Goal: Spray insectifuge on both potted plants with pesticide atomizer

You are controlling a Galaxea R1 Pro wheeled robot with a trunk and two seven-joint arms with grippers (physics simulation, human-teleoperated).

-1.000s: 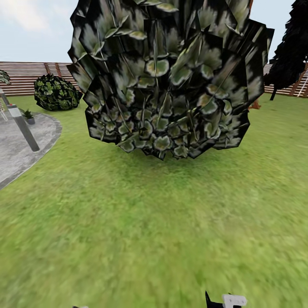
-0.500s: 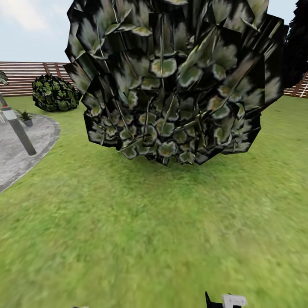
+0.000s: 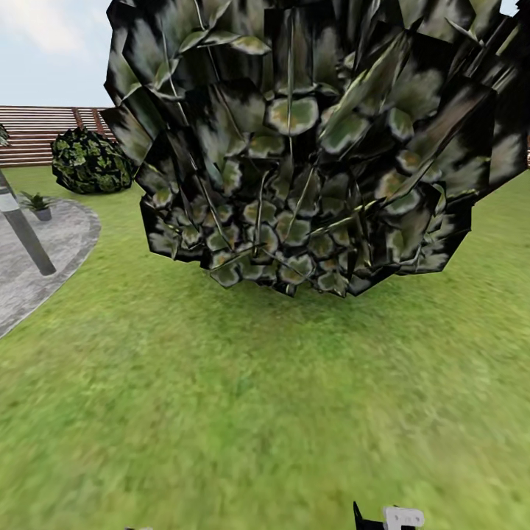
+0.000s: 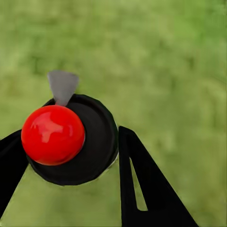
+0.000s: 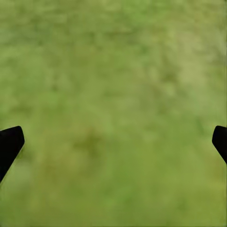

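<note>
The left claw [image 4: 71, 156] is clamped on the black, red-capped pesticide atomizer [image 4: 71, 139], carried ready over the green lawn [image 3: 221, 412]; the right claw [image 5: 113, 142] hangs spread apart, empty. A small green potted plant [image 3: 37, 204] sits far at the frame's left edge on the grey paved patio [image 3: 51, 243], beyond the big round dark bush [image 3: 309, 147], so driving likely comes first

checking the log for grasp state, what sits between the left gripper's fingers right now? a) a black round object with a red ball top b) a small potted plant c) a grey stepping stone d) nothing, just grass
a: in the left wrist view the left gripper has its dark fingers on either side of a black round body topped by a red ball, apparently the atomizer, over blurred lawn.
</note>
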